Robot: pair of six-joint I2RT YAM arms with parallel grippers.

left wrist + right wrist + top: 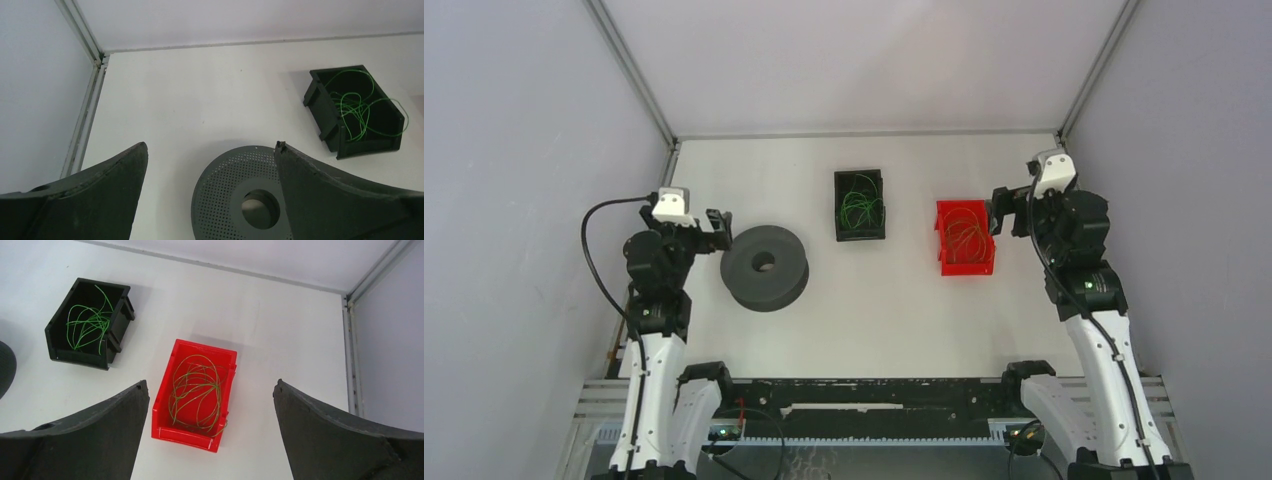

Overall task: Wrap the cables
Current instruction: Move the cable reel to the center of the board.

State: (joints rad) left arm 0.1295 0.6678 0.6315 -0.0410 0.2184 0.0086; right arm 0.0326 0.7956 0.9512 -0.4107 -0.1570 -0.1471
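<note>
Thin green cables (861, 207) lie in loose loops inside a black bin (838, 205) at the table's back middle; the left wrist view shows them (357, 107) at the right. More green and tan cables (197, 390) are coiled in a red bin (187, 437), right of the black one (80, 357). My left gripper (211, 146) is open and empty, hanging just left of a grey perforated spool (225, 195). My right gripper (211, 382) is open and empty too, above and just right of the red bin (965, 268).
The grey spool (765, 266) lies flat on the white table, left of centre. Pale walls close in the back and both sides, with metal corner posts (634, 75). A black rail (874, 400) runs along the near edge between the arm bases.
</note>
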